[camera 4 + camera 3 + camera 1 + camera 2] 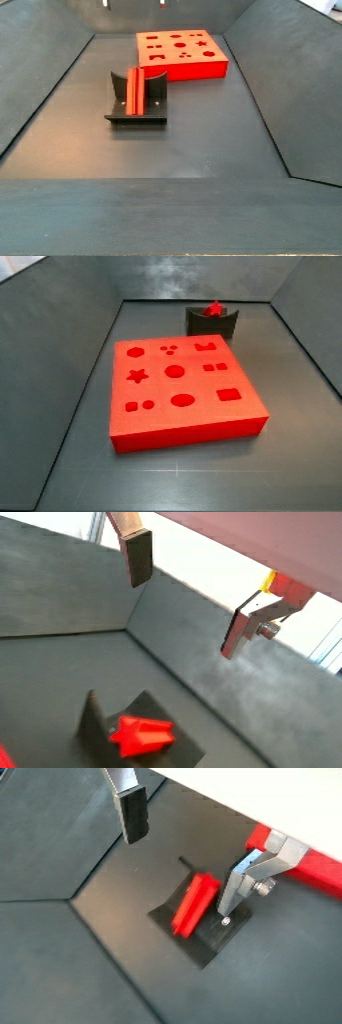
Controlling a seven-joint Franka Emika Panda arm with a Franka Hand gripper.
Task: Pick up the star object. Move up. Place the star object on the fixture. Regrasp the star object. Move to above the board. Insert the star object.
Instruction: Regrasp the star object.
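Note:
The red star object [213,308] rests on the dark fixture [211,326] at the back of the bin, leaning against its upright plate. It shows edge-on in a side view [135,92] on the fixture [151,106]. In both wrist views my gripper [186,607] [182,863] is open and empty, well above the floor. The star [140,734] [198,904] lies below it on the fixture [181,750] [214,940], untouched. Nothing is between the fingers [132,816]. The gripper itself does not show clearly in either side view.
The red board [181,386] [181,52] with several shaped holes, one a star, lies flat on the dark floor beside the fixture. Its edge shows in a wrist view [315,870]. Grey sloping walls [40,90] enclose the bin.

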